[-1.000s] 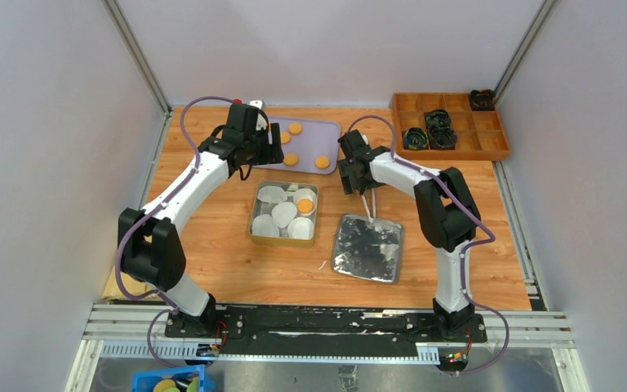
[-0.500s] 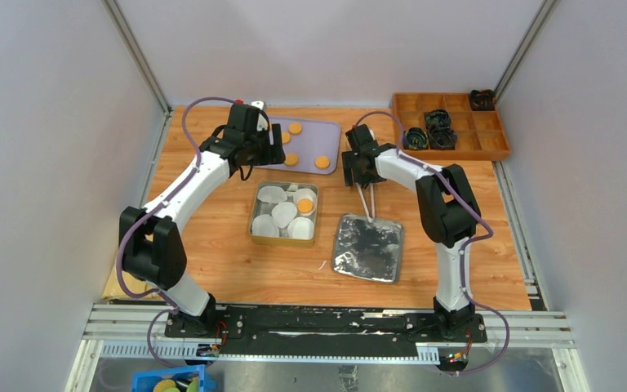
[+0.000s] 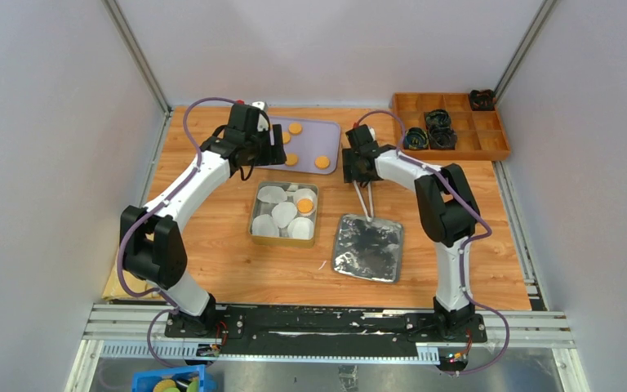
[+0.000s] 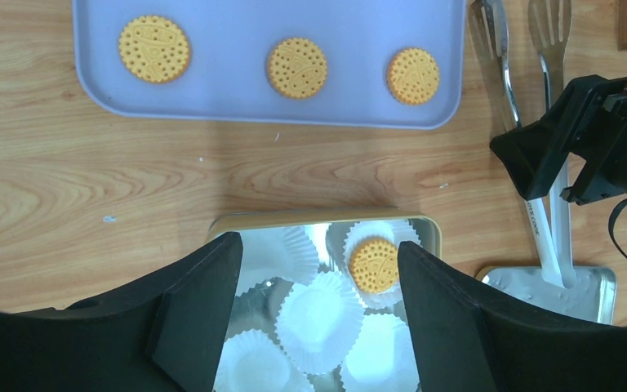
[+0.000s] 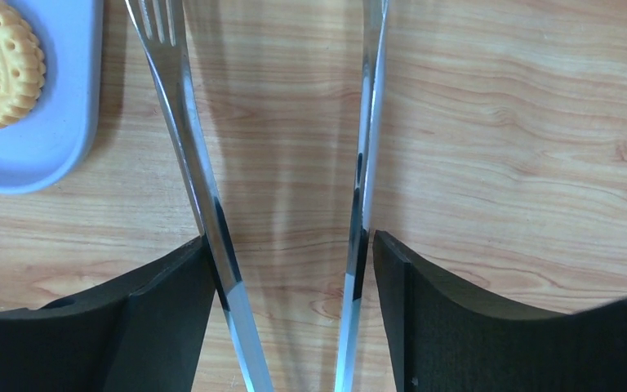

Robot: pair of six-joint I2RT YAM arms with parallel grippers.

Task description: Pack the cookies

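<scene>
Moved: right gripper (image 5: 290, 241) now sits farther up the table, nearer the lavender tray (image 4: 277, 114), having slid along the tongs (image 5: 181, 106); left arm unchanged.
Right grip: jaws slightly narrower than before, one finger against each tong arm, clamped on the tongs; whether they are lifted is unclear.
Left gripper (image 4: 318, 249): spread wide, empty, above the tin (image 4: 424, 224).
Cookies (image 4: 296, 68): four visible on the tray, one (image 4: 374, 264) in a paper liner (image 4: 320, 318) inside the tin.
Meaning: tool secured; fetching the next cookie looks near.
</scene>
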